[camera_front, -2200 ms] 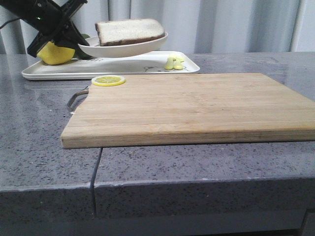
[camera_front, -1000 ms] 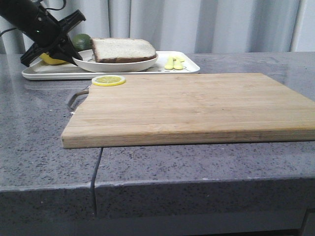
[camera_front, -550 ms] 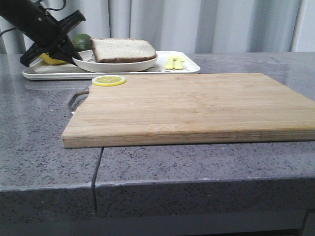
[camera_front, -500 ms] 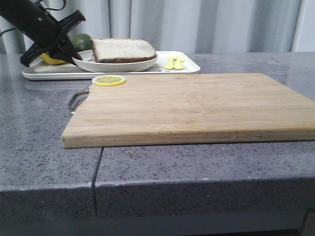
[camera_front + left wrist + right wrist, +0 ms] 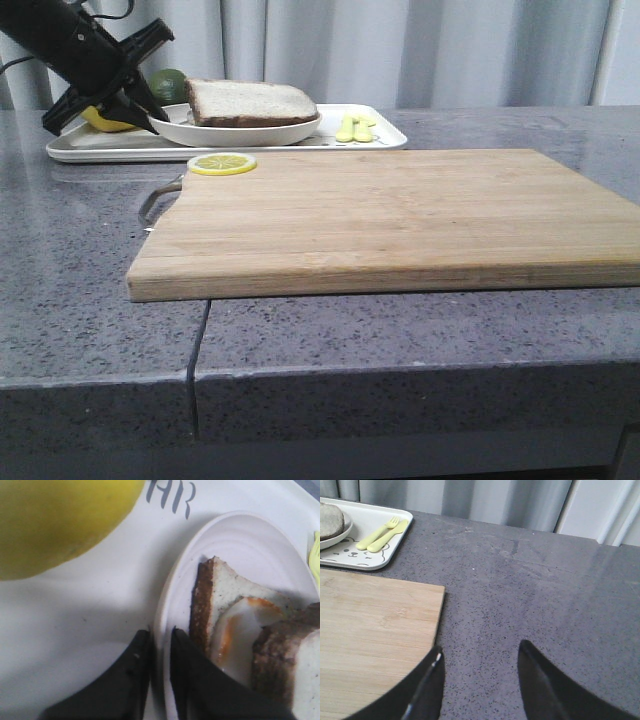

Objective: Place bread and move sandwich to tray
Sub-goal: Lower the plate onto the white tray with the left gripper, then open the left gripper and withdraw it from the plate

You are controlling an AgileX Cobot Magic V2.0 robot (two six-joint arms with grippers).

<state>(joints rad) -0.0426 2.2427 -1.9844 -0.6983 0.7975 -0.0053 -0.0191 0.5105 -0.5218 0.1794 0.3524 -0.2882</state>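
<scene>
In the upper left of the front view, the sandwich [image 5: 248,103] sits on its round plate, which rests on the tray [image 5: 330,140] at the far side of the counter [image 5: 80,260]. The left hand [image 5: 150,105] has let go of the plate's rim, its black fingers [image 5: 135,675] narrow, one on each side of the edge. A lemon [image 5: 55,520] lies beside it on the tray. The right hand [image 5: 477,680] hangs wide with nothing between its fingers, over the counter by the cutting board [image 5: 390,215].

Lemon slice [image 5: 221,163] rests on wooden cutting board [image 5: 400,215].
</scene>
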